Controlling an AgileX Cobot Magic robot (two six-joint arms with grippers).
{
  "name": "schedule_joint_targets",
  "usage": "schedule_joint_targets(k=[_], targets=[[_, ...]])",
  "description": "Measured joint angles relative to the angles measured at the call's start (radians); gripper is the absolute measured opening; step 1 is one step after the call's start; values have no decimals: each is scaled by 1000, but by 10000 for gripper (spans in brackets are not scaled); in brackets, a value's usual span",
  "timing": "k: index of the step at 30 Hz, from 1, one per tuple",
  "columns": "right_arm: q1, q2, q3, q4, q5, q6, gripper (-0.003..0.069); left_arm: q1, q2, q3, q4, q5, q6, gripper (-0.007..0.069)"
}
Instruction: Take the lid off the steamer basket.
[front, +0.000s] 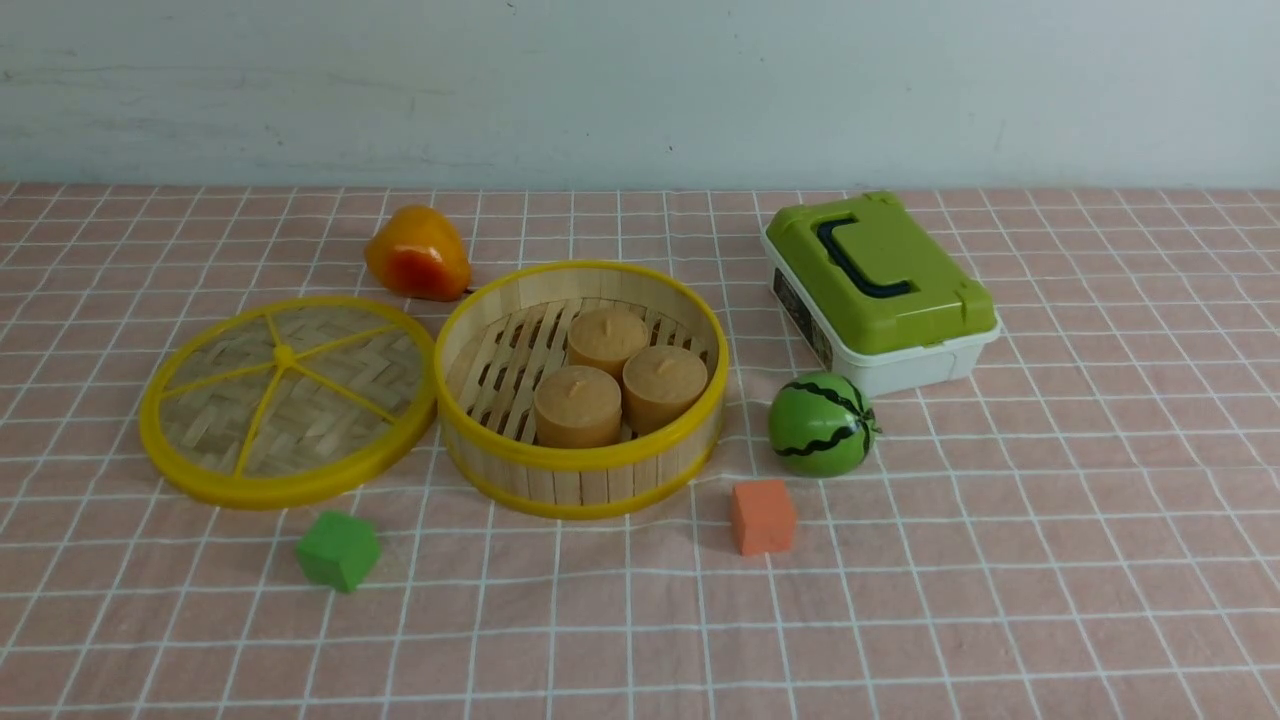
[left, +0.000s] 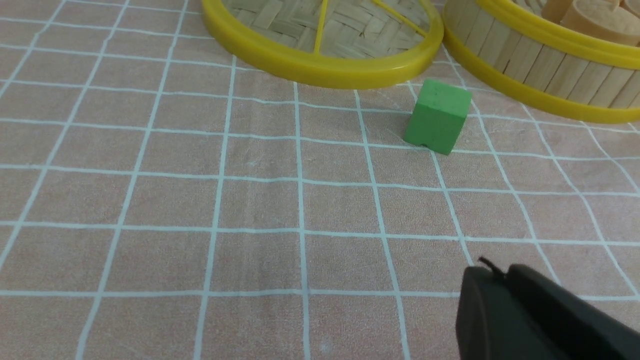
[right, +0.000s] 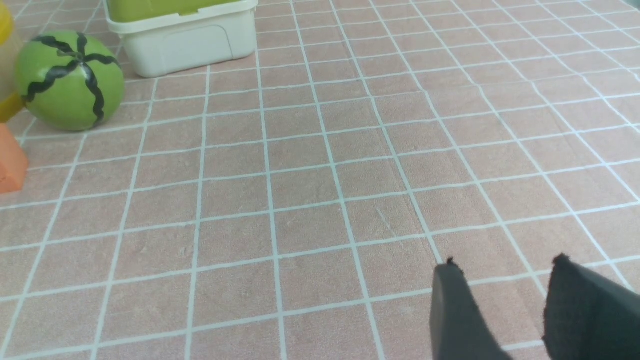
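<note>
Three tan cylindrical buns (front: 610, 375) are sitting exposed in the round steamer basket of pale bamboo slats with yellow rims (front: 580, 470), so the job is looking done. The flat woven-bamboo lid with yellow rim and spokes (front: 288, 400) is lying on the pink checked tabletop (front: 1000, 560), just beside the basket on its left and perhaps touching its rim. The left pincer (left: 495, 272) is showing its jaws nearly together, holding nothing, near the green foam cube (left: 438, 117) in front of the basket. The right pincer (right: 505, 265) is standing parted and empty. Finishing well probably means lifting clear without nudging cube or lid.
</note>
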Motion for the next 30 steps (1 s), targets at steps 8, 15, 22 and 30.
schedule_joint_targets(k=[8,15,22,30], targets=[[0,0,0,0,0,0,241,0,0,0,0,0,0,43],[0,0,0,0,0,0,241,0,0,0,0,0,0,55],[0,0,0,0,0,0,241,0,0,0,0,0,0,61],[0,0,0,0,0,0,241,0,0,0,0,0,0,72]])
